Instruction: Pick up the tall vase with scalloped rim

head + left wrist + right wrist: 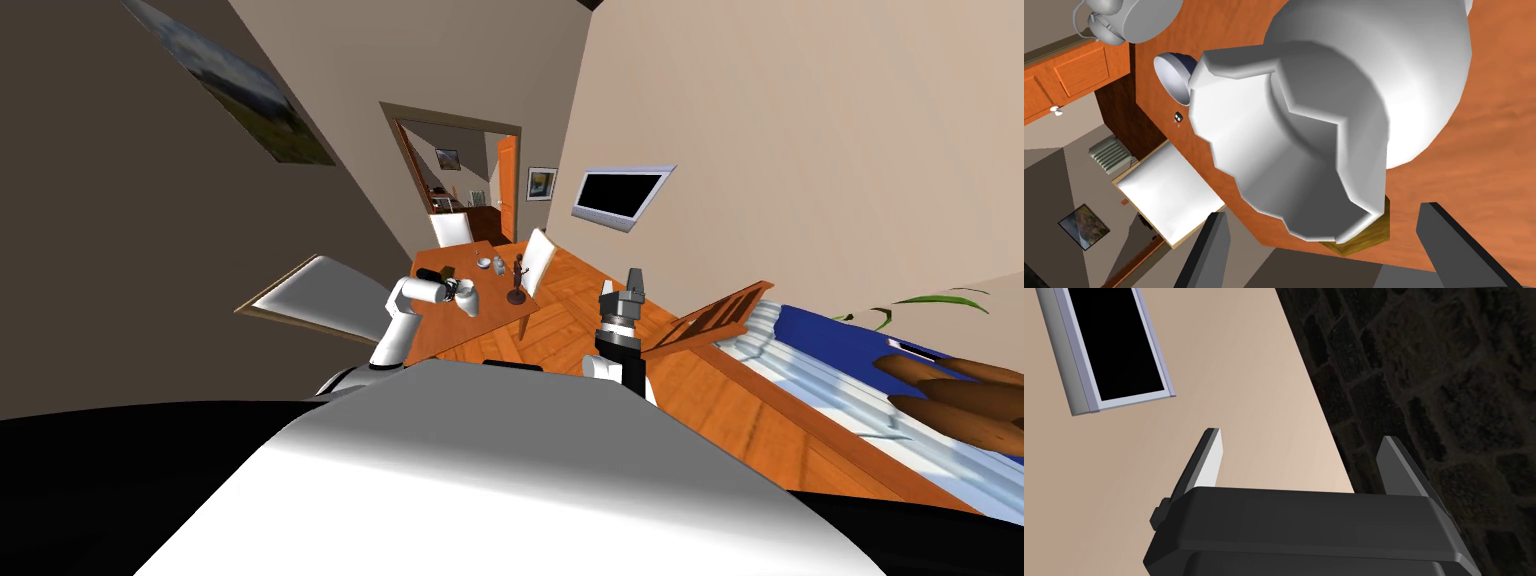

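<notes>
The white scalloped-rim vase (1324,125) is found standing on the orange counter (1489,150), its rim lined up before the left gripper (1324,210), jaws apart for clearance, nothing clamped yet. The right gripper (1300,434) is raised aside, jaws apart.

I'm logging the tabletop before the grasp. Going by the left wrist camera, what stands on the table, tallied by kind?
Scalloped white vase: 1
Bowl: 1
Grey jug: 1
Small dark figurine: 1
Yellow-brown block: 1
Total: 5
</notes>
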